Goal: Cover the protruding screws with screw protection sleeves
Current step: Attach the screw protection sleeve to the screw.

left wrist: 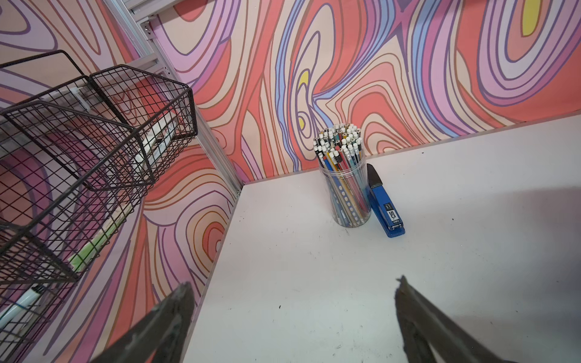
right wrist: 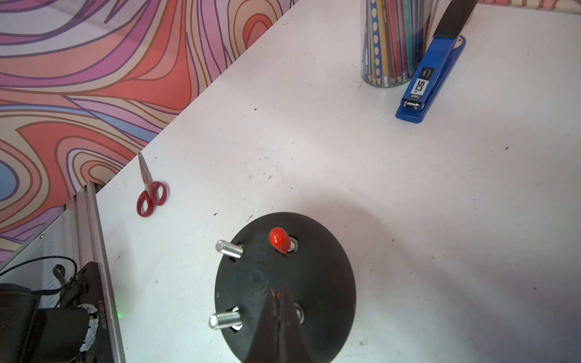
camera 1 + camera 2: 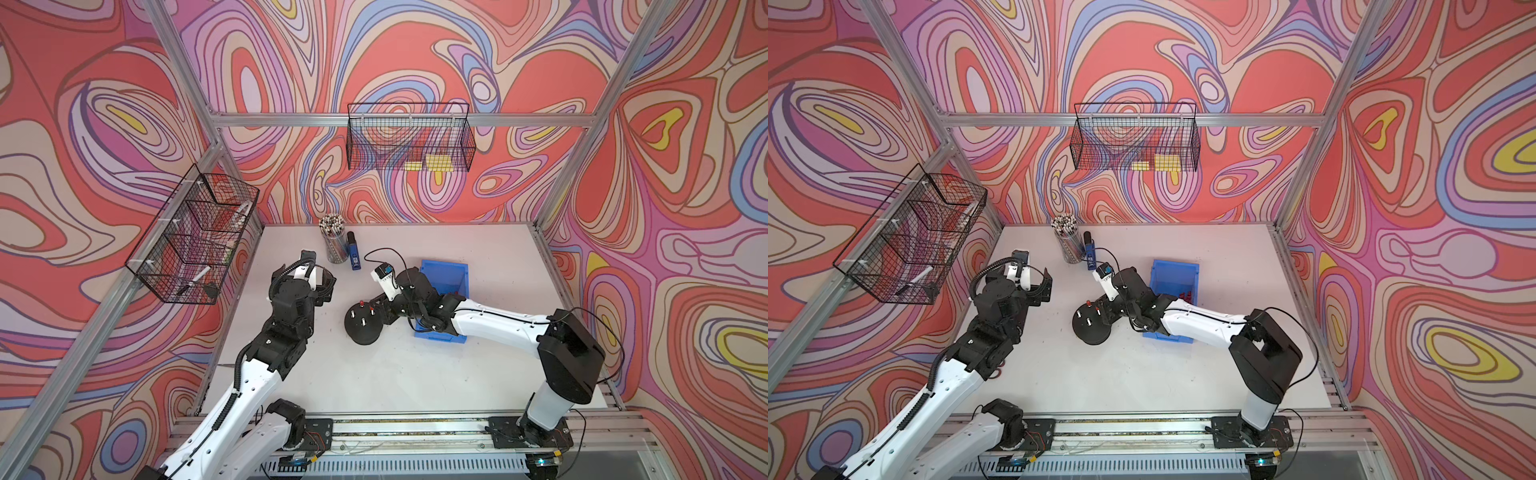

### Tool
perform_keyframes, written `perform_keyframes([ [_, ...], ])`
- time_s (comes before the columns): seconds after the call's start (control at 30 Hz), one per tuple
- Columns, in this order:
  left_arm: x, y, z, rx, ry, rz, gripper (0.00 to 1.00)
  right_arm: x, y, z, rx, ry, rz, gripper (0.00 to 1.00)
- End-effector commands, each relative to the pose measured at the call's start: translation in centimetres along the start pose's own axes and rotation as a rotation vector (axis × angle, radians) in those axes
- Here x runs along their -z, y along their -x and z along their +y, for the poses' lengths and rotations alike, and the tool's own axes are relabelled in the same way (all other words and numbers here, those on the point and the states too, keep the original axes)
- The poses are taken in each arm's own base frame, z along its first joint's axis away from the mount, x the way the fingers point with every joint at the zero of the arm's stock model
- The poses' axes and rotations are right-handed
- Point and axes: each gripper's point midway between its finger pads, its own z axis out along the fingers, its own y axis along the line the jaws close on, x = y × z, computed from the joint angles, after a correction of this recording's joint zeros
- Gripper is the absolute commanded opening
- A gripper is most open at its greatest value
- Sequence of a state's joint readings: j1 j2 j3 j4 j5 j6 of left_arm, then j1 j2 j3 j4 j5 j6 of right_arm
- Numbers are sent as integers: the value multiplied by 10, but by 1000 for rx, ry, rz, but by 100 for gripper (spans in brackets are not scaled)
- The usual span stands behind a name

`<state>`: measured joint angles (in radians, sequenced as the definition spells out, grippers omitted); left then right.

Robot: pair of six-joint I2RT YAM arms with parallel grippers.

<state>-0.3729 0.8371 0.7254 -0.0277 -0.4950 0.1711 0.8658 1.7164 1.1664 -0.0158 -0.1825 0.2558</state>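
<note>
Cap two, I'd say: right gripper [image 2: 276, 291] shut, empty, over the black base [image 2: 320, 270] bottom-centre, left gripper [image 1: 292, 286] open, empty; next a bare screw [image 2: 225, 321] needs a sleeve.

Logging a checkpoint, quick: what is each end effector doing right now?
Left end effector: open, empty.
Right end effector: shut, empty.

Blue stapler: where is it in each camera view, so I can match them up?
In a top view: stapler near the back of the table, beside the pencil jar.
In a top view: stapler, same spot beside the jar.
Left wrist: stapler next to the jar.
Right wrist: stapler next to the jar, beyond the black base.
Shared landmark: the pencil jar.
</note>
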Motion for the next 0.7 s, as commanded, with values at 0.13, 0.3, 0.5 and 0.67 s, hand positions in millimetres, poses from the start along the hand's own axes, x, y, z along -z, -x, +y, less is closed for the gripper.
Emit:
perform_keyframes([
  [0.13,2,4,4,22,10,-22,99,-3,-1,2,6,-3,15,0],
  [0.3,2,4,3,23,7,-22,99,-3,-8,-1,13,-15,36,0],
  [0.5,2,4,3,23,7,-21,99,-2,-13,-4,25,-28,54,0],
  [0.67,2,3,3,23,7,-21,99,-2,-15,-6,38,-38,72,0],
])
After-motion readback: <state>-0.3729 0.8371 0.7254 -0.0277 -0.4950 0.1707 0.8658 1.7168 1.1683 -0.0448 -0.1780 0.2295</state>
